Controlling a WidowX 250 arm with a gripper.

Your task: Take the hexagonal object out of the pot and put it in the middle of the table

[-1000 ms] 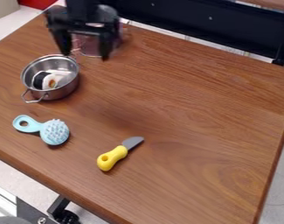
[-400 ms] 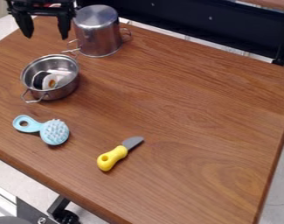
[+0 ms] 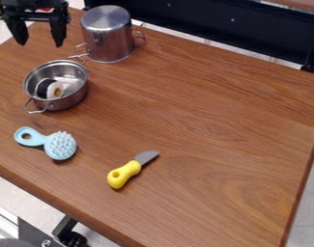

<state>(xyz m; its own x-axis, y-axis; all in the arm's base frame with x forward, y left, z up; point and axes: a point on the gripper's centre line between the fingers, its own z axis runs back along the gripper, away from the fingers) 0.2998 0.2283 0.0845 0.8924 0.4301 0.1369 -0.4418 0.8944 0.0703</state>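
"Is there any text or number which one can read here?"
"No, there is no writing, label or sign that can be read."
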